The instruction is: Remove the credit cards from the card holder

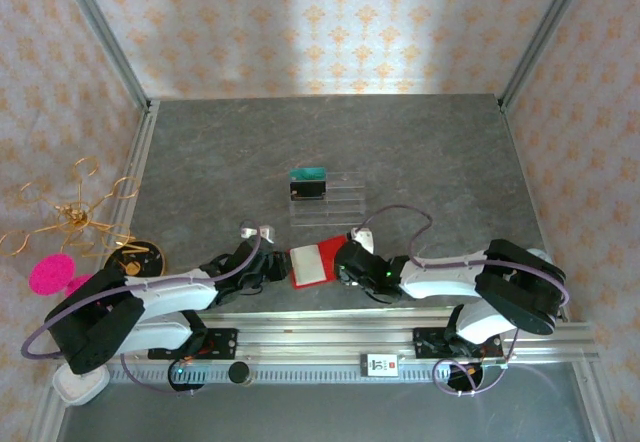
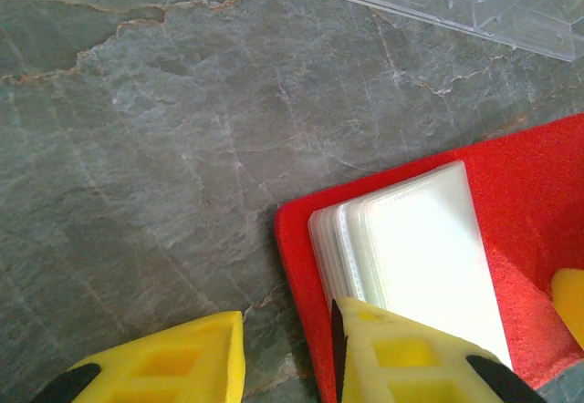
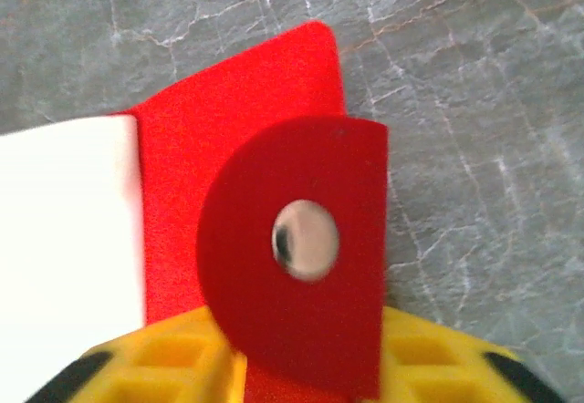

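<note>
Red card holder [image 1: 334,252] lies open near the front edge of the bench [image 1: 430,162], between both hands. Its long axis runs left to right, with pale pockets [image 2: 420,248] on the left half and the snap tab [image 3: 301,266] upright at the right end. Left hand [image 2: 287,325] is released, one finger on the pockets' corner, the other on bare stone. Right hand [image 3: 310,357] brackets the tab; I cannot tell whether it grips. The bench is grey and veined, the walls [image 1: 330,22] floral-papered.
</note>
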`<act>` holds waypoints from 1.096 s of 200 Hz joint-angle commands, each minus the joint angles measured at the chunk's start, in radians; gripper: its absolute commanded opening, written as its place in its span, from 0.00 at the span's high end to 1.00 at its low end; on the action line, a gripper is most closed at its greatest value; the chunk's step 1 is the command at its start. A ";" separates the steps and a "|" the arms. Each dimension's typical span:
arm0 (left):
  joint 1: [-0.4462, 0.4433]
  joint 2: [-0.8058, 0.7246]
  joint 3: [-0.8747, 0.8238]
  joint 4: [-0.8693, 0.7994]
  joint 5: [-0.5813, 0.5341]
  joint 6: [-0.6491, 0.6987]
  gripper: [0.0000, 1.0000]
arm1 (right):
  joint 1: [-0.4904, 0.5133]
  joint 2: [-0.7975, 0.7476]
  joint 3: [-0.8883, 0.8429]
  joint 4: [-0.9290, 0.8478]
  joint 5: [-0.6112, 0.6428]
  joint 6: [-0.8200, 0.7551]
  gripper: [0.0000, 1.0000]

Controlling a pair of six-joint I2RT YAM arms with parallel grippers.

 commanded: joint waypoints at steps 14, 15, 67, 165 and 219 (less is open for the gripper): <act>-0.009 0.050 0.044 0.107 0.047 0.015 0.71 | -0.006 -0.064 -0.011 -0.089 0.042 -0.004 0.51; -0.010 0.049 0.044 0.106 0.046 0.016 0.71 | -0.006 -0.066 -0.011 -0.091 0.044 -0.004 0.50; -0.046 0.040 0.098 0.057 0.034 0.038 0.70 | -0.008 -0.139 -0.023 -0.149 0.092 -0.001 0.50; -0.066 0.067 0.154 0.033 0.058 0.049 0.70 | -0.009 -0.322 0.009 -0.227 0.129 -0.095 0.44; -0.068 0.076 0.148 0.048 0.056 0.043 0.70 | -0.007 -0.493 0.058 -0.153 -0.040 -0.253 0.45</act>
